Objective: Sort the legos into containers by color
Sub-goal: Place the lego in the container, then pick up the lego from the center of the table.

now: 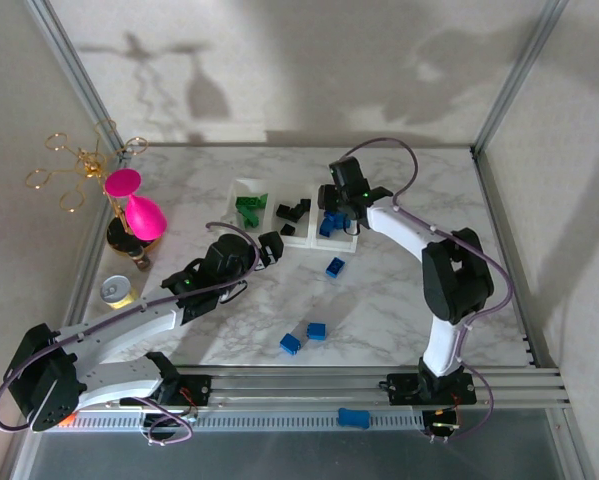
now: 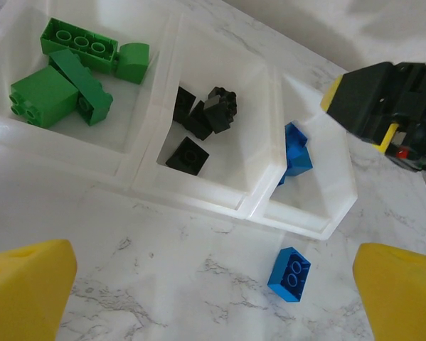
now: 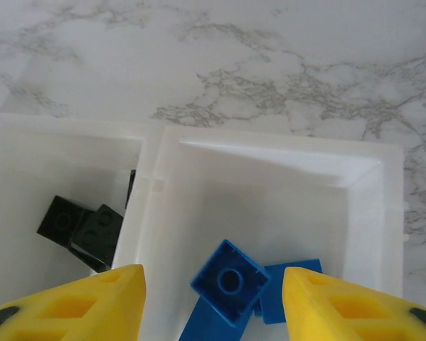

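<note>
**Tray** point(image 2: 191, 199): one, with three compartments.
- **green legos** point(image 2: 45, 96): four, in the left compartment.
- **black legos** point(image 2: 186, 155): about four, in the middle compartment.
- **blue legos** point(image 3: 230, 277): at least two, in the right compartment.
- **loose blue legos** point(image 1: 317, 331): three on your marble table point(image 1: 399, 290), one lying just beside the tray.
- **fourth blue lego** point(image 1: 354, 417): on the near rail.
- **Yellow cup** point(image 1: 119, 291): one, far left.

**Your right gripper** point(image 3: 213, 273) hangs over the blue compartment. Its jaws are partly apart, with nothing between them.

**Your left gripper** point(image 2: 213, 270) hovers just short of the tray, jaws wide and empty.
</note>
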